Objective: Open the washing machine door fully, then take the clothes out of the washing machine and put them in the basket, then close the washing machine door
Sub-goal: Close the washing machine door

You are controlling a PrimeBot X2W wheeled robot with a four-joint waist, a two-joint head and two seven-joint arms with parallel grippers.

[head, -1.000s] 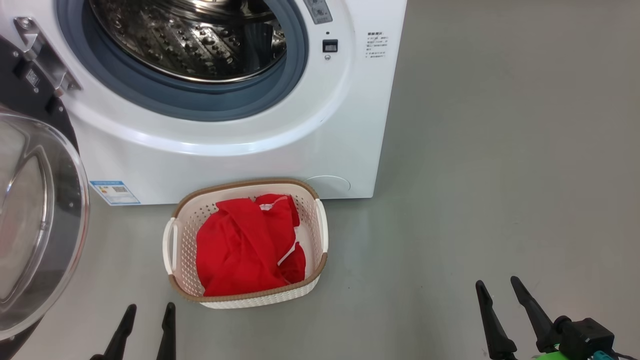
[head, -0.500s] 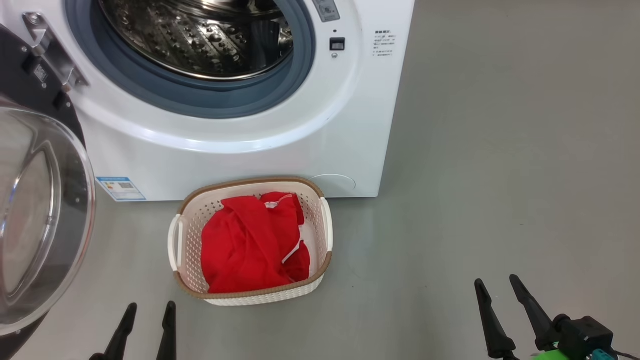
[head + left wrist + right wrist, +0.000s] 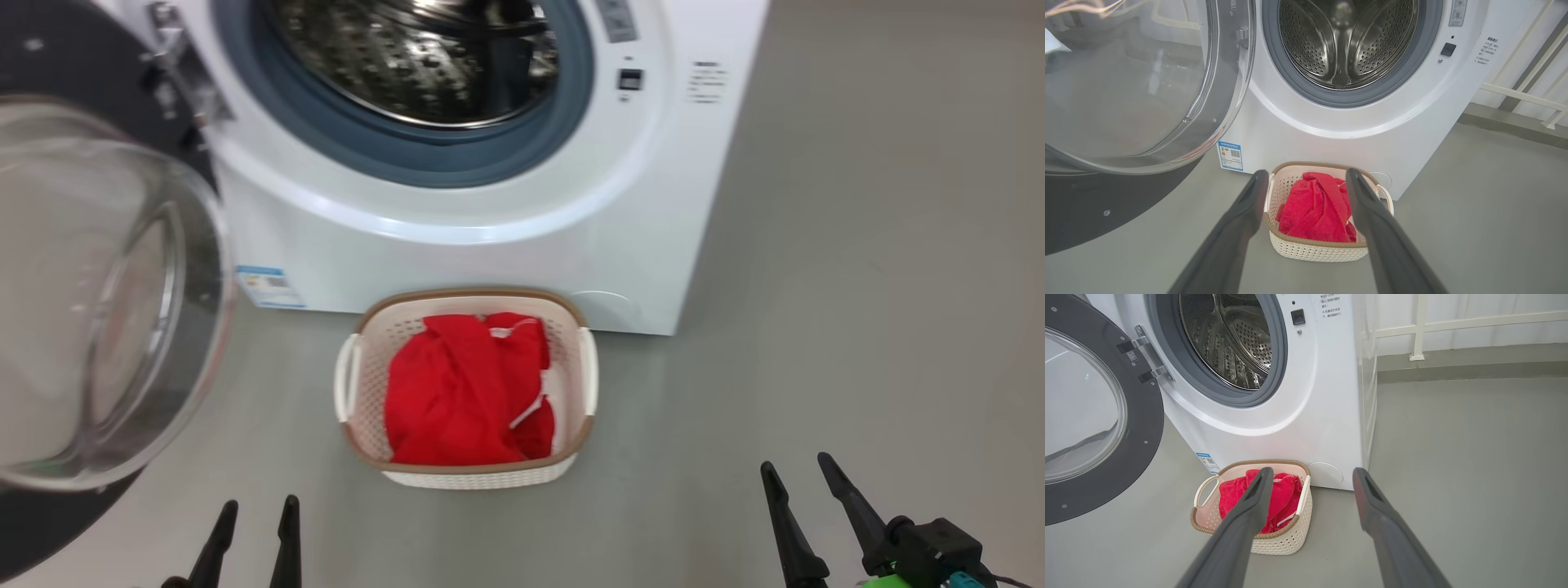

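Since the red clothes (image 3: 465, 392) are lying in the basket (image 3: 482, 478) on the floor (image 3: 816, 327) just near the washing machine (image 3: 490, 261) and the drum (image 3: 1347, 41) is looking empty, unloading is looking done; door-closing is coming next. The washing machine door (image 3: 98, 294) is hanging wide open at left. Left pincer (image 3: 259, 503) and right pincer (image 3: 794, 462) are hovering spread, empty; next move is calling for pushing the rim (image 3: 1147, 428) rightward.
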